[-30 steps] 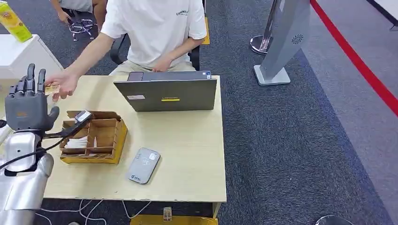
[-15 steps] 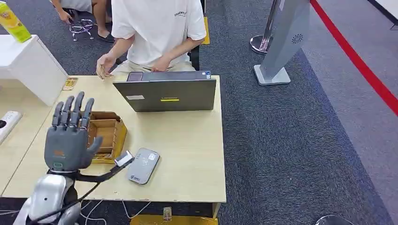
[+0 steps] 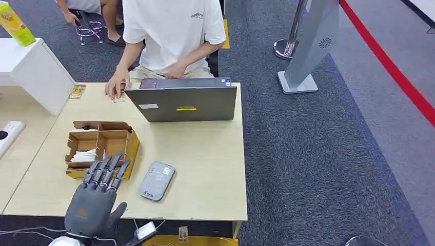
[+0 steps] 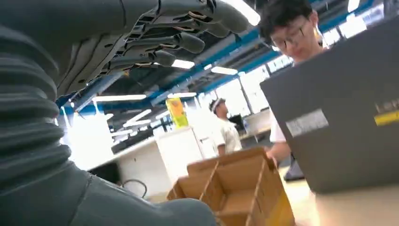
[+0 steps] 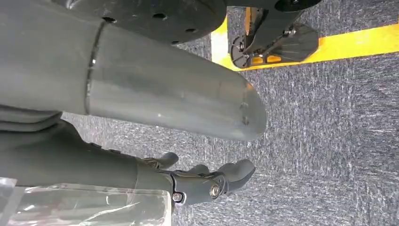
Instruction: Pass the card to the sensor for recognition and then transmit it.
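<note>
Here, line by line:

Table: a pale wooden table (image 3: pixel 205 154) carries everything, with dark grey carpet around it.

Laptop: an open grey laptop (image 3: pixel 182 102) stands at the far edge, its lid back facing the robot; a person in a white T-shirt (image 3: pixel 172 31) sits behind it.

Box: a brown cardboard divider box with a yellow base (image 3: pixel 102 148) sits on the left part of the table, some white paper in one compartment; the left wrist view shows it (image 4: pixel 235 188) just ahead of the hand.

Sensor: a flat grey rounded card reader (image 3: pixel 157 180) lies just right of the box, near the front edge.

Card: a small pale card (image 3: pixel 119 99) lies flat on the far left of the table beside the laptop, under the person's fingertips (image 3: pixel 115 92); the box stands between it and the robot's hand. It is well apart from the robot's fingers.

Second card: a small yellowish card (image 3: pixel 77 91) lies at the far left corner, beside a white cabinet (image 3: pixel 36 72).

Left hand: the dark grey left hand (image 3: pixel 97 200) is at the near edge, back to the camera, fingers straight, slightly spread, tips over the box's front corner, holding nothing.

Right hand: the right hand (image 5: pixel 207 181) hangs over the carpet, fingers nearly straight, nothing in them.
</note>
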Available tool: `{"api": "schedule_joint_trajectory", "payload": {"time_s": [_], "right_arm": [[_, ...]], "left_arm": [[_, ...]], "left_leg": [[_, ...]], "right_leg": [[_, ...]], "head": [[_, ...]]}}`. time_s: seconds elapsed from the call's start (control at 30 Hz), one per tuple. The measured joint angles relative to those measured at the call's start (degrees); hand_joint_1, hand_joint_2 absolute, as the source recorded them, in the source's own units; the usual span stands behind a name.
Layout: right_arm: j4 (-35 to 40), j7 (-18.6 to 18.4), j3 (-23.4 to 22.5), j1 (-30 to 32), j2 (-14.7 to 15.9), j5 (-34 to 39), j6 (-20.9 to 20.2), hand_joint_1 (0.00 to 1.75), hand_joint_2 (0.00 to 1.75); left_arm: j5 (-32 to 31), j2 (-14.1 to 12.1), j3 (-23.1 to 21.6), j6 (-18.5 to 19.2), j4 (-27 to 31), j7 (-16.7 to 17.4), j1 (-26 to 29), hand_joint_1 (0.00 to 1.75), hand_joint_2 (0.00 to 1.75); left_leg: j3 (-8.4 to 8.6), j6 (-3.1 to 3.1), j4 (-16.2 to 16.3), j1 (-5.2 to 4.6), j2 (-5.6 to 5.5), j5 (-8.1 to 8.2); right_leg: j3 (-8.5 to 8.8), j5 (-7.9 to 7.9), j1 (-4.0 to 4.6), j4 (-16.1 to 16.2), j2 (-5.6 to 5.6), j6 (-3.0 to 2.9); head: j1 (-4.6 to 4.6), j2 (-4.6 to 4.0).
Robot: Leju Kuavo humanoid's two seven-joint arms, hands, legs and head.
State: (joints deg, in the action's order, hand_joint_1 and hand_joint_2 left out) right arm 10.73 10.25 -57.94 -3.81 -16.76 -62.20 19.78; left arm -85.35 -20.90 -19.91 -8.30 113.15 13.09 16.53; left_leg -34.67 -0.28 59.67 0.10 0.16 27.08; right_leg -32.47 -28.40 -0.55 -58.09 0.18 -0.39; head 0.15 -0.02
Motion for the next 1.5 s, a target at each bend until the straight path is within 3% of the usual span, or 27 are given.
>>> {"api": "schedule_joint_trajectory", "payload": {"time_s": [0.23,0.43,1.1,1.5], "right_arm": [[0.0,-0.6,0.0,-0.1,0.0,-0.7,-0.6,0.0,0.0],[0.0,-1.1,0.1,-0.2,1.3,-1.9,-6.4,0.0,0.0],[0.0,-1.1,0.3,-0.1,2.6,-2.7,-7.0,0.0,0.0],[0.0,-1.1,1.2,-0.1,3.0,-4.3,-8.2,0.0,0.0]], "left_arm": [[0.6,1.1,1.9,0.6,-1.0,-0.5,-1.6,0.0,1.75],[0.6,3.6,4.8,1.6,-4.6,-1.3,-4.7,0.0,1.75],[0.0,6.1,7.5,1.7,-9.0,-1.0,-7.0,0.0,1.75],[-0.7,8.3,10.7,3.0,-17.1,-1.1,-10.8,0.0,1.75]], "left_leg": [[0.0,0.0,0.0,0.0,-0.11,0.0],[0.01,0.01,0.0,-0.01,-0.12,0.0],[0.01,0.01,0.0,0.0,-0.11,0.0],[-0.01,0.01,0.0,-0.01,-0.11,-0.04]], "right_leg": [[0.03,0.0,0.0,0.0,-0.11,0.0],[0.05,0.01,0.0,0.0,-0.12,0.01],[0.03,0.03,0.0,0.0,-0.11,0.0],[0.03,0.05,-0.01,0.0,-0.1,-0.01]], "head": [[0.02,0.0],[0.0,0.0],[-0.02,0.0],[-0.02,0.0]]}}
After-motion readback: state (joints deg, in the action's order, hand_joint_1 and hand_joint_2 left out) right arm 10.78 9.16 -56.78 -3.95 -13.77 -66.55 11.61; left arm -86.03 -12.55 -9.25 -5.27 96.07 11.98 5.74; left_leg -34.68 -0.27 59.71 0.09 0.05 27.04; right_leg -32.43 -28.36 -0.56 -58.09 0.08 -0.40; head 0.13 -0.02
